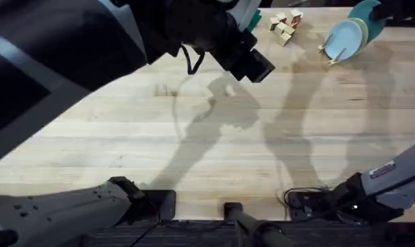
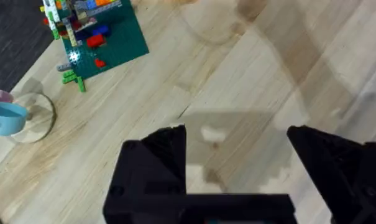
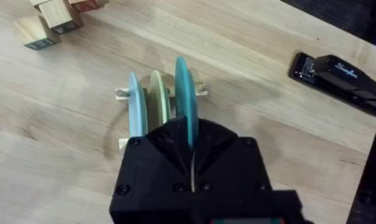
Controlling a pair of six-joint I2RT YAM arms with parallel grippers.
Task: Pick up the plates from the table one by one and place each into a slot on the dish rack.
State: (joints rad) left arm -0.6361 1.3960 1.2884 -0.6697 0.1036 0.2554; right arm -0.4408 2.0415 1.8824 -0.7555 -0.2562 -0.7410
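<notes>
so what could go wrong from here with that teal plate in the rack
1. The right gripper is shut on the teal plate, which stands on edge in the dish rack. If it is not seated between the pegs, it may tip or roll out on release.
2. The pale green plate and pale blue plate stand close beside it, so a skewed pull-away could knock them.
3. The rack looks light, so dragging the plate might shift it.

— Overhead looks down and forward over the table (image 1: pixel 214 151); the left arm looms large, close under it.
— Right wrist view sits tight above the dish rack (image 3: pixel 160 102), also seen far right overhead. Left wrist seemingly higher, facing bare planks.
</notes>
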